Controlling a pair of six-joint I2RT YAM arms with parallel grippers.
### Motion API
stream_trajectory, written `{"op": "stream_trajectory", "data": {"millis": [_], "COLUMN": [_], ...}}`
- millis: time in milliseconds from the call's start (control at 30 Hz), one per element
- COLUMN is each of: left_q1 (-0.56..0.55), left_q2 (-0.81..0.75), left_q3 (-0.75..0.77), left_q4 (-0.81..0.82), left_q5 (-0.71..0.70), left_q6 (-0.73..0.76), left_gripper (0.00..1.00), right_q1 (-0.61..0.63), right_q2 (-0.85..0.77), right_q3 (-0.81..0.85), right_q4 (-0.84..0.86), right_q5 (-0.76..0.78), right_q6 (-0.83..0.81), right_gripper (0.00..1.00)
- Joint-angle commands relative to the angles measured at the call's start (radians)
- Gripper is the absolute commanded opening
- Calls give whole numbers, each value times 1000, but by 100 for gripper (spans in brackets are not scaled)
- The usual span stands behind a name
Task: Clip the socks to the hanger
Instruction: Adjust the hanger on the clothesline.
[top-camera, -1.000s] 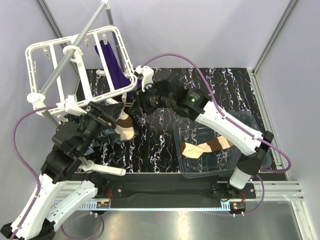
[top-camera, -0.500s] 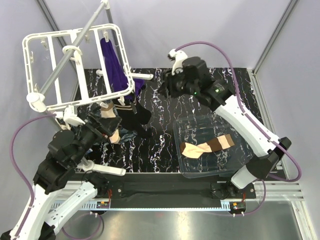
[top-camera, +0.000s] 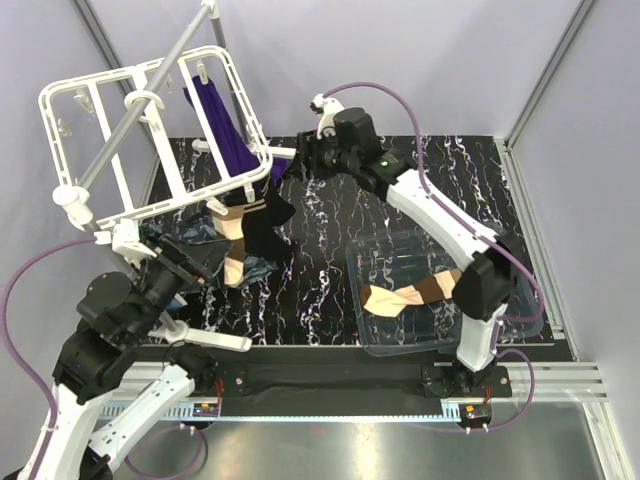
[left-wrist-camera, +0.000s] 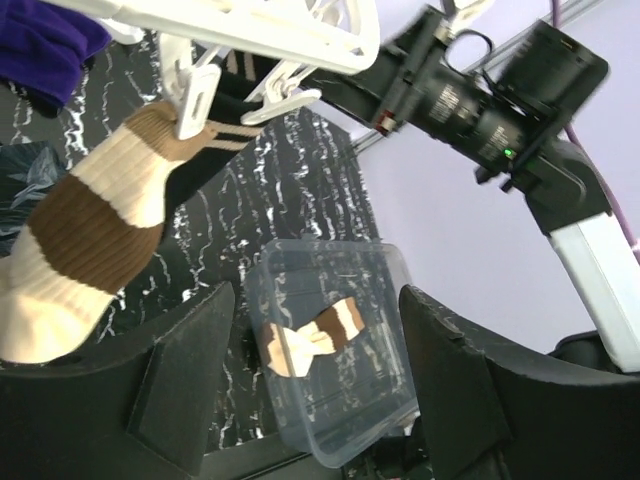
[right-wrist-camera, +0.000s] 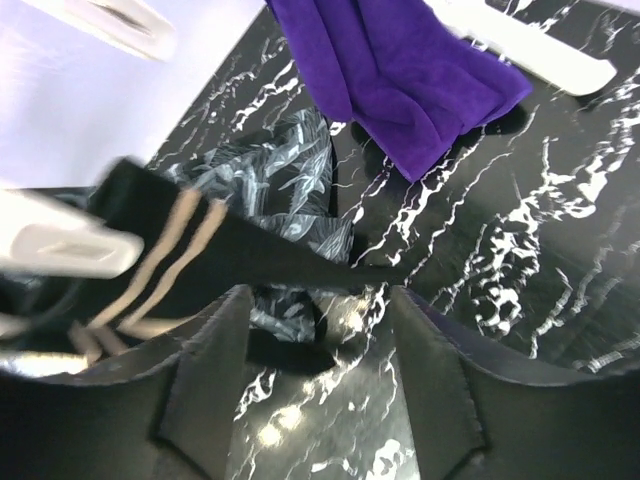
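Note:
The white hanger (top-camera: 100, 82) hangs tilted from a pole at the back left. A beige sock with brown bands (top-camera: 235, 250) and a black sock with beige stripes (top-camera: 268, 215) hang from clips at its near right corner. The left wrist view shows a white clip (left-wrist-camera: 195, 95) on the beige sock (left-wrist-camera: 90, 230). A third beige sock (top-camera: 405, 297) lies in a clear tub (top-camera: 440, 345). My left gripper (top-camera: 195, 262) is open and empty, below and left of the hanging socks. My right gripper (top-camera: 298, 158) is open and empty, right of the hanger, facing the black sock (right-wrist-camera: 200, 250).
A purple cloth (top-camera: 225, 130) hangs from the hanger. The grey metal pole (top-camera: 160, 80) runs diagonally over it. A grey patterned cloth (right-wrist-camera: 290, 170) lies on the black marbled table under the socks. The tub also shows in the left wrist view (left-wrist-camera: 340, 350).
Both grippers have drawn back from the hanger's corner, the right toward the back, the left toward the near left. The two socks now hang free from the clips. The hanger has swung.

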Motion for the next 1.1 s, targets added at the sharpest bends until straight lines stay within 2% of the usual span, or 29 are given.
{"op": "stream_trajectory", "data": {"millis": [0,167,367,533,667,800,967,1067], "left_q1": [-3,-3,-3,-3,-3,-3,-4,-3], "left_q2": [38,40,24,-40,-33,-19,-7,-7], "left_q3": [-38,-52,26,47,81,92,83,66], "left_q4": [42,27,-2,53,53,68,81,88], "left_q5": [-17,-94,-138,-155,-152,-132,-89,-75], "left_q6": [36,42,60,51,54,52,37,25], "left_gripper": [73,80,81,81,81,81,81,81], "right_q1": [-6,-6,0,60,126,219,284,309], "right_q2": [53,125,136,64,21,-48,-106,-160], "right_q3": [18,29,-103,-295,-364,-442,-508,-557], "right_q4": [166,244,479,674,711,725,755,734], "right_q5": [-26,-78,-224,-249,-230,-144,-98,-71], "right_q6": [25,11,106,141,184,189,318,320], "right_gripper": [71,75,76,77,77,77,76,75]}}
